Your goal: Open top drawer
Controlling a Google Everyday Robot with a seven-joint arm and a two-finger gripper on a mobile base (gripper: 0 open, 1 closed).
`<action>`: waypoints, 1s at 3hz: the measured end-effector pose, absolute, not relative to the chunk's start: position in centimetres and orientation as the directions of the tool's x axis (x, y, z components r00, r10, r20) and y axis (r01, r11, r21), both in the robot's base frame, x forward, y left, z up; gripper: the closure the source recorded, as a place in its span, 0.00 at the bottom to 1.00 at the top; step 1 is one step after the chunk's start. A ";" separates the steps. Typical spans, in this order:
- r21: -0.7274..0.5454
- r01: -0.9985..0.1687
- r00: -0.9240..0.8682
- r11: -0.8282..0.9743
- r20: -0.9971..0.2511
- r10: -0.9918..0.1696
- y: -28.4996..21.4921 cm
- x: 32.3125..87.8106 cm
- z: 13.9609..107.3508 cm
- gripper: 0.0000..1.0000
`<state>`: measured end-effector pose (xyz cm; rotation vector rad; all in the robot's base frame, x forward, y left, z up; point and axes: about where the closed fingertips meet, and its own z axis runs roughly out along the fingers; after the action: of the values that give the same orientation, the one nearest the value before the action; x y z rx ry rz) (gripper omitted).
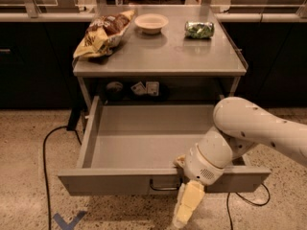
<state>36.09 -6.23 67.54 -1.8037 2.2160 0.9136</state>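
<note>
The gripper (188, 206) is hanging before the pulled-out top drawer (110, 182), its handle (163, 187) lying just leftward; the grip is fully open.

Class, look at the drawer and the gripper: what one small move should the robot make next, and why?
Probably keep pulling the drawer further out. The top drawer already stands far out from under the table, its inside exposed, but it is still being pulled open; the gripper hangs at the drawer front, just right of the handle.
</note>
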 end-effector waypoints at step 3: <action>0.409 -0.906 -0.302 0.105 -0.454 -0.838 -6.9 34.0 67.9 0.00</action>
<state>33.99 -6.89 67.86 -1.7878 2.2532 0.9673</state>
